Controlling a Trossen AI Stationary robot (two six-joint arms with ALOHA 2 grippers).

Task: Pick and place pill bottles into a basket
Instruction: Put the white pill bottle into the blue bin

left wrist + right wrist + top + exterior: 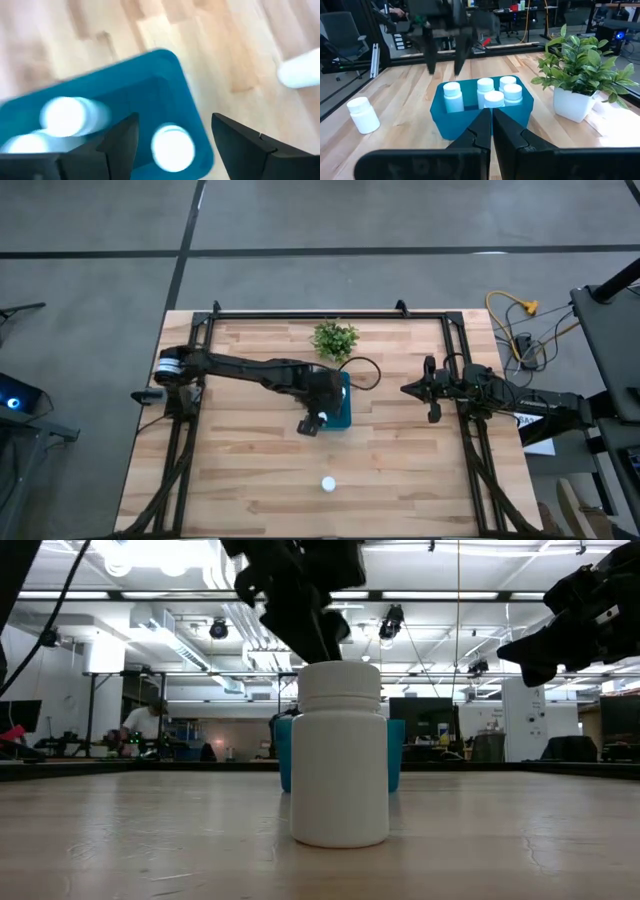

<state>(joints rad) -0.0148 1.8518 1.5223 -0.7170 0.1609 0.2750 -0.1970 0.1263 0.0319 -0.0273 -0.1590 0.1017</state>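
No legible writing or label on any pill bottle. Basket (482, 112) stands mid-table (250, 480), just beside the potted plant (580, 80); five pill bottles (495, 92) stand upright inside it. A sixth bottle (328, 484) stands alone, well apart from the basket toward the table's near edge. Left gripper (170, 137) hangs above the basket's rim, jaws released, holding nothing. Right gripper (491, 125) waits well apart, facing the basket, jaws clenched and empty. Cables (520, 330) lie on the floor beyond the table.
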